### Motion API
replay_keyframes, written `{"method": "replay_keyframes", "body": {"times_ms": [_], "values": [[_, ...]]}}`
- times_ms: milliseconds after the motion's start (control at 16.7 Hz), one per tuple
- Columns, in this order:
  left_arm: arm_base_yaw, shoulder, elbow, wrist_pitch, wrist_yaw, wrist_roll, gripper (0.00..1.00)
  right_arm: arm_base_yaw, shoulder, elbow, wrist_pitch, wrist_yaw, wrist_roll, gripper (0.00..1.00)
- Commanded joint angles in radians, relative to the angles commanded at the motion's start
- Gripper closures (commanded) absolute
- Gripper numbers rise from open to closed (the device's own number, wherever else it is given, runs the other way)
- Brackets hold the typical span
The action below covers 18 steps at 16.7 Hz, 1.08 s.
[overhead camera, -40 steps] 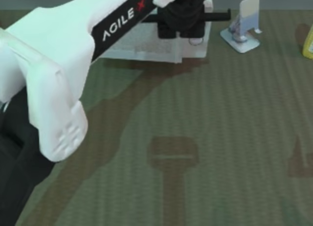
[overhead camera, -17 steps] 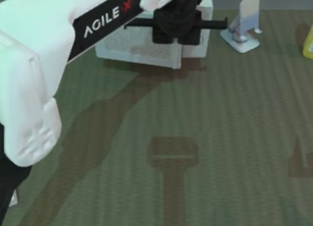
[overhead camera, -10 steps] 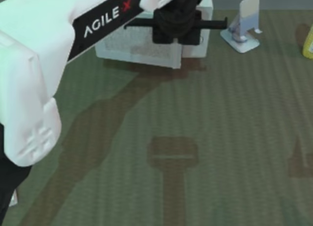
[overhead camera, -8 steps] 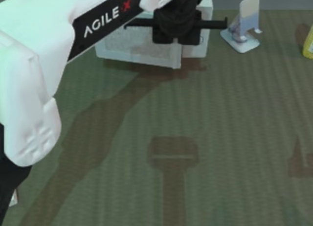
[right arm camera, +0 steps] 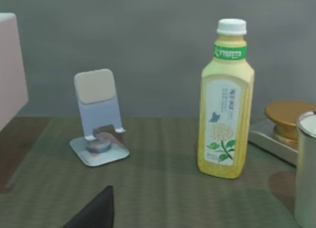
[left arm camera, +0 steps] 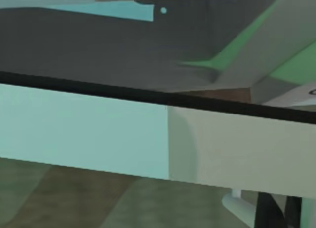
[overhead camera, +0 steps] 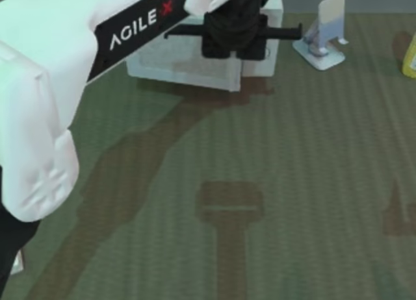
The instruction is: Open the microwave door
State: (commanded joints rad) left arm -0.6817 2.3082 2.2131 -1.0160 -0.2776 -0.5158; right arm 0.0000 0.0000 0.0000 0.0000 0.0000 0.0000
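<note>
The white microwave (overhead camera: 265,61) stands at the table's far edge, left of centre. Its door (overhead camera: 182,66), with a grey mesh window, faces the table; the door's right edge stands a little forward of the knob panel. My left arm reaches across from the left, and its black gripper (overhead camera: 234,43) sits over the microwave's front where the door meets the knob panel, hiding the knobs. A pale panel (left arm camera: 237,149) of the microwave crosses the middle of the left wrist view from very close. My right gripper (right arm camera: 96,213) shows only in its own wrist view, off to the right and apart from the microwave.
A phone stand (overhead camera: 323,37) (right arm camera: 98,119) stands just right of the microwave. A yellow bottle (overhead camera: 409,56) (right arm camera: 224,104) is at the far right edge. A gold-topped object (right arm camera: 289,119) and a metal cup (right arm camera: 307,169) lie to the right of the bottle.
Since the oldest frame my left arm has drawn back leftward and its gripper has shifted slightly left and toward the table's near side. Over the last second nothing has visibly moved.
</note>
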Motion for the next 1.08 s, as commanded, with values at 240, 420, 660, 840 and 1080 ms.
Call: {"method": "replay_keyframes", "body": {"times_ms": [240,420,660,840,1080], "values": [[0.01,-0.075,-0.132,0.063,0.024,0.06,1.0,0.0,0.0,0.0,0.0,0.0,0.0,0.0],[0.013,-0.111,-0.185,0.094,0.041,0.089,1.0,0.0,0.0,0.0,0.0,0.0,0.0,0.0],[0.013,-0.111,-0.185,0.094,0.041,0.089,1.0,0.0,0.0,0.0,0.0,0.0,0.0,0.0],[0.013,-0.111,-0.185,0.094,0.041,0.089,1.0,0.0,0.0,0.0,0.0,0.0,0.0,0.0],[0.013,-0.111,-0.185,0.094,0.041,0.089,1.0,0.0,0.0,0.0,0.0,0.0,0.0,0.0]]}}
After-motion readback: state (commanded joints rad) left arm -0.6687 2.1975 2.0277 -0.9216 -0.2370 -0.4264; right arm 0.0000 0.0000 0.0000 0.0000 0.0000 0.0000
